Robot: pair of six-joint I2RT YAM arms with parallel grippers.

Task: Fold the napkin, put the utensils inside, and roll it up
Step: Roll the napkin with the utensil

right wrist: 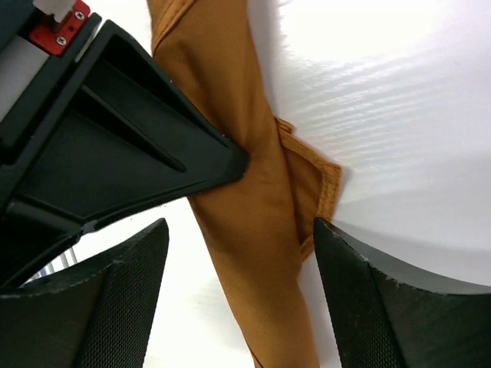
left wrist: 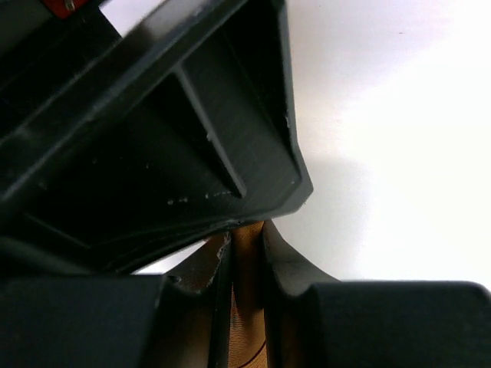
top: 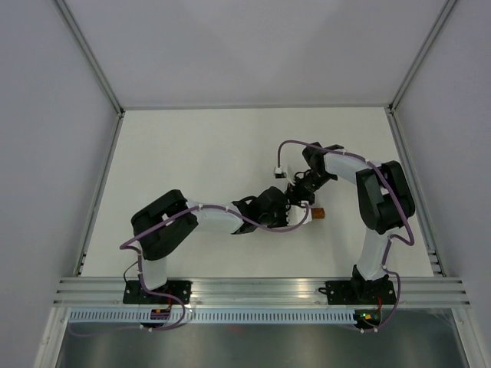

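The napkin [right wrist: 245, 207] is a tight rust-orange roll lying on the white table, with one hemmed corner sticking out on its right side. From above only its end [top: 318, 213] shows past the arms. My left gripper [left wrist: 247, 239] is shut on the roll, with orange cloth [left wrist: 247, 307] pinched between its fingers [left wrist: 295, 264]. My right gripper [right wrist: 241, 234] is open and straddles the roll, its pads apart from the cloth on both sides. Both grippers meet at the table's middle, left [top: 294, 207] and right [top: 301, 190]. The utensils are hidden.
The left gripper's black body [right wrist: 115, 153] crowds the right wrist view and touches the roll. The white table [top: 192, 153] is walled in by grey panels, with an aluminium rail [top: 253, 290] along its near edge.
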